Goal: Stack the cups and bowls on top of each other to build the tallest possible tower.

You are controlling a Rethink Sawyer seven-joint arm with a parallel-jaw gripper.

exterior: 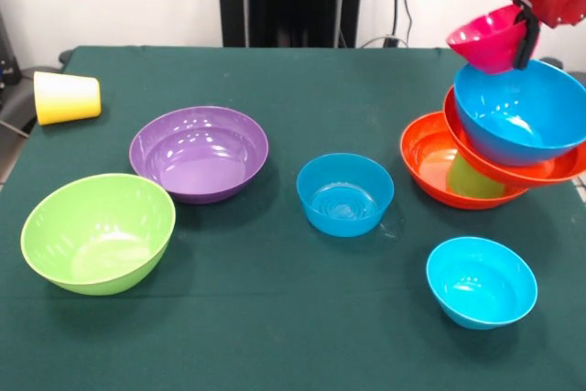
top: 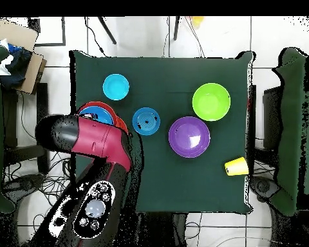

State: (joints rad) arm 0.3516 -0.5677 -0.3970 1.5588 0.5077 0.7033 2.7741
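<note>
The tower stands at the right of the front view: an orange bowl (exterior: 430,167) on the table, a light green cup (exterior: 472,179) in it, a tilted second orange bowl (exterior: 549,171), and a blue bowl (exterior: 522,112) on top. My gripper (exterior: 525,41) is shut on the rim of the pink bowl (exterior: 488,38), holding it tilted just above the blue bowl's far rim. A yellow cup (exterior: 66,98) lies on its side at the far left. In the overhead view my arm (top: 86,138) hides most of the tower; only the blue bowl (top: 96,116) and an orange rim under it show.
Loose on the green table (exterior: 293,98) are a purple bowl (exterior: 200,153), a lime green bowl (exterior: 98,233), a blue bowl (exterior: 345,194) and a small cyan bowl (exterior: 481,281). The tower leans toward the table's right edge.
</note>
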